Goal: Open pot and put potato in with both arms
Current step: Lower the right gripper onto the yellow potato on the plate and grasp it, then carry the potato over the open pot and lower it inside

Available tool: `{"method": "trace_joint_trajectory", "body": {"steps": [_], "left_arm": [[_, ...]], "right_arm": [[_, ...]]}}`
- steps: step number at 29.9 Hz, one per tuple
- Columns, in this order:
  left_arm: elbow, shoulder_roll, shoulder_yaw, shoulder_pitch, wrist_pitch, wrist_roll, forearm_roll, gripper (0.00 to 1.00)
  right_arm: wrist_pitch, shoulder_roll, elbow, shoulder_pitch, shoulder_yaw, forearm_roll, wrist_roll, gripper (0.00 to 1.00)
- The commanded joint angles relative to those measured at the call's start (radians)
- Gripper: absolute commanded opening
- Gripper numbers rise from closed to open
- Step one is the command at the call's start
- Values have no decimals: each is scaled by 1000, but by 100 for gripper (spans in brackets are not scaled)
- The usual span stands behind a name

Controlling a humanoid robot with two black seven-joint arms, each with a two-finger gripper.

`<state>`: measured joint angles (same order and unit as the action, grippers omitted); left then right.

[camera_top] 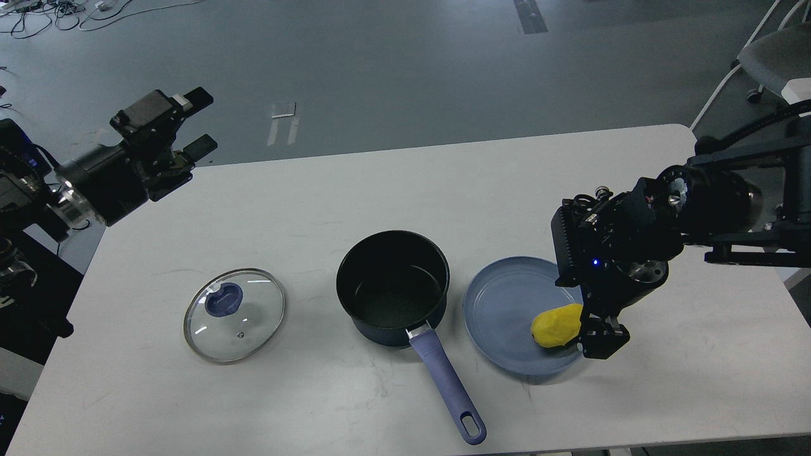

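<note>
The dark blue pot [393, 288] stands open and empty at the table's middle, its purple handle [447, 383] pointing toward the front. Its glass lid [234, 315] with a blue knob lies flat on the table to the left of the pot. The yellow potato [556, 325] lies on the right side of the blue plate [500, 316]. My right gripper [586, 335] points down at the potato. One finger [603, 340] is still above the potato's right end and the other is hidden. My left gripper [199, 121] is open and empty, raised over the table's far left corner.
The white table [380, 190] ends just in front of the pot handle. A chair [773, 54] stands on the floor beyond the far right corner. Cables lie on the floor at the far left.
</note>
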<state>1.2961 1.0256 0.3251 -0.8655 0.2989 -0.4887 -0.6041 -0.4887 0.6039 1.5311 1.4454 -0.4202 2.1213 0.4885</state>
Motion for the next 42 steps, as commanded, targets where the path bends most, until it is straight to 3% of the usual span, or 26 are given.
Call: {"method": "trace_joint_trajectory", "body": {"steps": [1, 9, 20, 23, 25, 27, 33, 42], "left_arm": [[0, -1, -1, 0, 0, 0, 1, 98], [0, -1, 0, 0, 0, 0, 3, 98], [0, 4, 2, 0, 0, 0, 3, 98], [0, 4, 2, 0, 0, 0, 3, 98], [0, 4, 2, 0, 0, 0, 3, 98], [0, 4, 2, 0, 0, 0, 3, 98], [0, 1, 2, 0, 0, 0, 3, 98], [0, -1, 2, 0, 0, 0, 3, 98]], "right_arm": [[0, -21, -26, -22, 0, 12, 0, 100], [0, -107, -100, -26, -6, 12, 0, 97], [0, -128, -111, -42, -25, 12, 0, 90], [0, -131, -111, -45, -29, 12, 0, 81], [0, -133, -111, -45, -31, 12, 0, 68], [0, -133, -112, -43, -29, 12, 0, 44], [0, -134, -112, -36, -28, 11, 0, 20], [0, -142, -178, 157, 34, -139, 0, 19]]}}
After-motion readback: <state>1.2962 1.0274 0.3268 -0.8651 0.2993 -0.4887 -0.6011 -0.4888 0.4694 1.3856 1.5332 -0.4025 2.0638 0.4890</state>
